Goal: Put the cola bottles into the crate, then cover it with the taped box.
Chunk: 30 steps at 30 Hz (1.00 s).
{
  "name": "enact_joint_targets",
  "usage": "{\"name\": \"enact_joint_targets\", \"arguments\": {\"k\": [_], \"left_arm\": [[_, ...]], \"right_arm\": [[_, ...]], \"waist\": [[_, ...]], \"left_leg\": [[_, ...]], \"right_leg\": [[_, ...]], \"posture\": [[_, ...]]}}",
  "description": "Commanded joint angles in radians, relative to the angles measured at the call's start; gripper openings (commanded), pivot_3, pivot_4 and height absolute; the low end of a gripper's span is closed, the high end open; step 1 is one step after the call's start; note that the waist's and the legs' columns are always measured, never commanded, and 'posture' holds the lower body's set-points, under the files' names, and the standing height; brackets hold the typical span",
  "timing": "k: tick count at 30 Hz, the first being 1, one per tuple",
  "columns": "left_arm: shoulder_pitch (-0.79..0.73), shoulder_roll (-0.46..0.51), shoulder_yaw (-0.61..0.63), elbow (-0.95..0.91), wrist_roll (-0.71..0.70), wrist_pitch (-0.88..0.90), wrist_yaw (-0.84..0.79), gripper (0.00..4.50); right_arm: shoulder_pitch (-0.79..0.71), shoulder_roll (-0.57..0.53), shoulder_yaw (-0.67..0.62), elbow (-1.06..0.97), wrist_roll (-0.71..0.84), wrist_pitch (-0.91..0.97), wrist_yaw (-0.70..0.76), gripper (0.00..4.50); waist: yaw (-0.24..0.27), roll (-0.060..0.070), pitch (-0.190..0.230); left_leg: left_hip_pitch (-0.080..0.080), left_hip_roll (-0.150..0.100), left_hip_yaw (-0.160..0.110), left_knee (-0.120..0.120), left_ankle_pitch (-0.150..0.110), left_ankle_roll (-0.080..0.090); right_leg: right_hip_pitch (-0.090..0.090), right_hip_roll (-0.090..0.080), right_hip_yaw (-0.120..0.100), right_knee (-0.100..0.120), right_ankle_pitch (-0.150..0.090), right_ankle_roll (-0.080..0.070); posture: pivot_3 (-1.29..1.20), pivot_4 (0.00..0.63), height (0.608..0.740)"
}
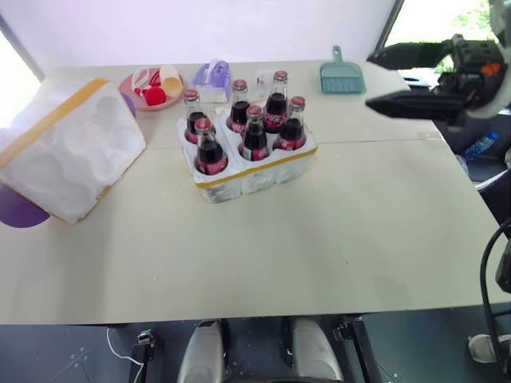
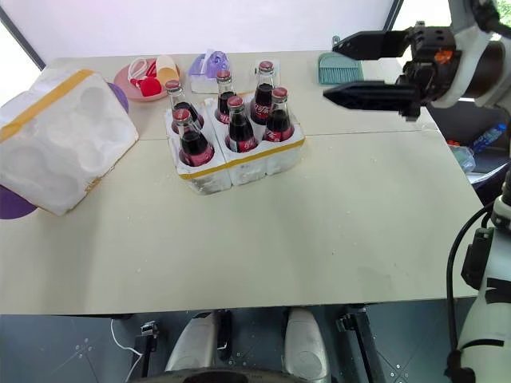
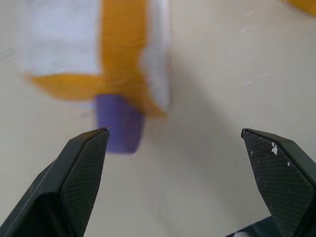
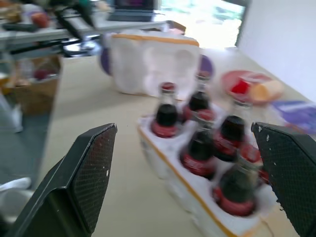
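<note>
All six cola bottles (image 1: 254, 132) stood upright in the crate (image 1: 249, 171) near the middle of our surface (image 1: 319, 239). The taped box (image 1: 68, 148) lay tipped at the left edge, wells facing the crate. Our right gripper (image 2: 351, 70) hung above the right side, fingers spread and empty. Our left gripper (image 3: 187, 158) was spread wide too, empty, near the taped box.

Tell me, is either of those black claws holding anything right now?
No. The right gripper hangs open in the air beyond the six cola bottles in the white foam crate; the left gripper is open too, empty, near the yellow-taped foam box.
</note>
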Motion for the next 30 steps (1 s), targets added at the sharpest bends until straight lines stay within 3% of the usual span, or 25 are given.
{"name": "enact_joint_targets", "arguments": {"k": [1,5,8,12,17,20,26,30], "left_arm": [[-0.16,0.031,-0.265,0.168,0.0,-0.143,0.038,4.5],[-0.476,-0.035,-0.608,0.319,0.11,-0.265,0.067,4.5],[-0.752,-0.121,-0.791,0.482,0.231,-0.316,0.079,4.5],[-1.0,-0.214,-0.928,0.687,0.351,-0.404,0.076,4.5],[-1.159,-0.286,-0.979,0.841,0.417,-0.469,0.098,4.5],[-1.201,-0.308,-0.978,0.885,0.432,-0.497,0.106,3.71],[-1.223,-0.295,-0.975,0.902,0.453,-0.527,0.073,0.76],[-1.233,-0.275,-0.941,0.863,0.431,-0.551,0.066,0.76]], "right_arm": [[0.017,-0.01,-0.028,-0.072,0.037,0.0,-0.019,4.47],[0.008,-0.031,-0.04,-0.108,0.074,0.024,-0.03,4.47],[-0.006,-0.042,-0.061,-0.125,0.109,0.063,-0.067,4.47],[0.023,-0.058,-0.091,-0.171,0.146,0.094,-0.112,4.47],[0.063,-0.063,-0.113,-0.221,0.183,0.111,-0.157,4.47],[0.088,-0.073,-0.113,-0.248,0.189,0.106,-0.177,4.5],[0.122,-0.109,-0.117,-0.243,0.201,0.111,-0.165,4.5],[0.129,-0.129,-0.104,-0.226,0.199,0.1,-0.161,4.5]], "waist": [[0.001,0.0,0.0],[0.001,0.0,0.0],[0.013,-0.001,0.0],[0.021,-0.004,-0.002],[0.024,-0.006,-0.002],[0.027,-0.006,-0.002],[0.025,-0.007,-0.002],[0.023,-0.007,-0.002]], "left_leg": [[0.0,0.0,0.0,0.0,0.0,0.0],[-0.001,0.0,0.001,-0.001,0.0,0.0],[-0.001,0.0,0.001,0.0,0.0,0.0],[-0.001,0.0,0.001,0.003,0.0,0.0],[-0.002,0.0,0.001,0.009,0.0,0.0],[-0.002,0.0,0.001,0.01,0.0,0.0],[-0.002,0.0,0.0,0.011,0.0,0.0],[-0.002,0.0,0.0,0.011,0.0,0.0]], "right_leg": [[0.0,0.0,0.0,0.0,0.0,0.0],[-0.001,0.0,0.0,0.001,0.0,0.0],[-0.002,0.0,0.0,0.002,0.0,0.0],[-0.001,0.001,0.0,0.003,0.0,0.001],[0.0,0.0,0.0,0.006,0.001,0.001],[0.0,0.0,0.0,0.007,0.001,0.001],[0.0,-0.001,0.0,0.008,0.0,0.001],[0.0,-0.001,0.0,0.009,0.0,0.001]], "posture": [[0.0,0.15,0.736],[0.0,0.15,0.736],[0.0,0.15,0.736],[0.0,0.15,0.736],[0.0,0.15,0.736],[0.0,0.15,0.736],[0.0,0.15,0.736],[0.0,0.15,0.736]]}}
